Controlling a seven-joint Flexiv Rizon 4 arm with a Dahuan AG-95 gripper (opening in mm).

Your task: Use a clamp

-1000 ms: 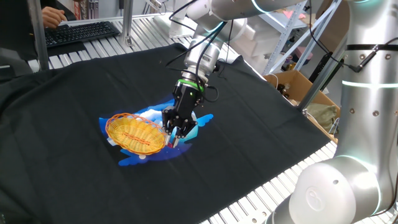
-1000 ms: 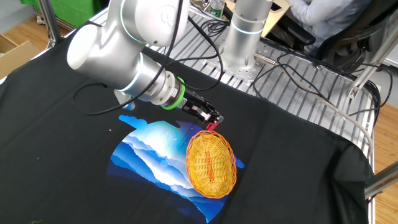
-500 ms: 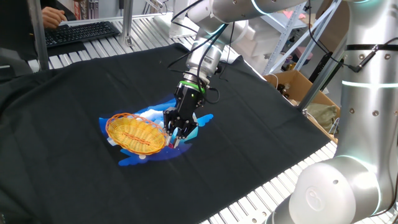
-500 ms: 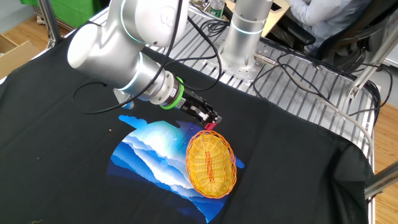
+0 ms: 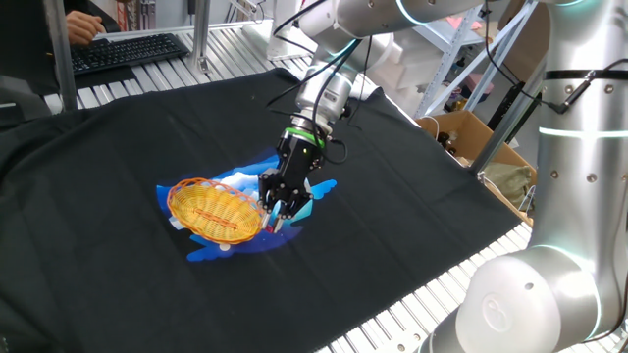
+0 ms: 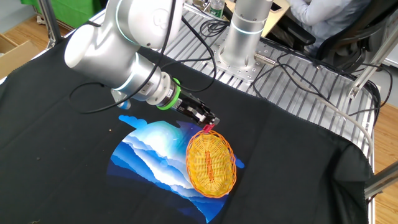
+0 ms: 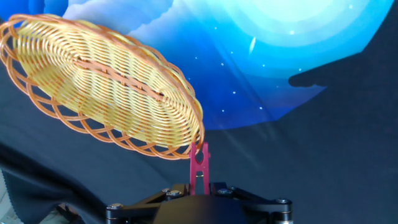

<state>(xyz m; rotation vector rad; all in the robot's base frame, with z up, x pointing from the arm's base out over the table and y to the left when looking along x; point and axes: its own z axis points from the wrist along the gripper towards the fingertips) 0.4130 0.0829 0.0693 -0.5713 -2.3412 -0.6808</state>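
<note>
On the bench (image 5: 412, 226), a black cloth with a bright blue picture (image 6: 149, 155) is covering the top. An orange woven basket (image 5: 213, 209) is sitting on the blue picture. The robot arm (image 6: 118, 53) is reaching down to the basket's edge.

The pincer (image 5: 274, 218) is squeezing a small pink-red clamp (image 7: 199, 167) between its fingers, so it is closed tight on it. The clamp is sticking out past the fingertips and pointing at the basket. In the hand view, the tip of the clamp is touching the basket's rim (image 7: 194, 134), right at the near edge. I cannot tell if the clamp's own mouth is biting the rim or just resting against it.

From the other fixed view, the clamp (image 6: 209, 128) is showing as a little red bit between the pincer (image 6: 211, 122) and the top edge of the basket (image 6: 211, 163). A red streak is running down the middle of the basket.

Far back, a keyboard (image 5: 128, 49) is lying by a person's hand (image 5: 82, 24). A cardboard box (image 5: 471, 137) is standing beside the bench.
</note>
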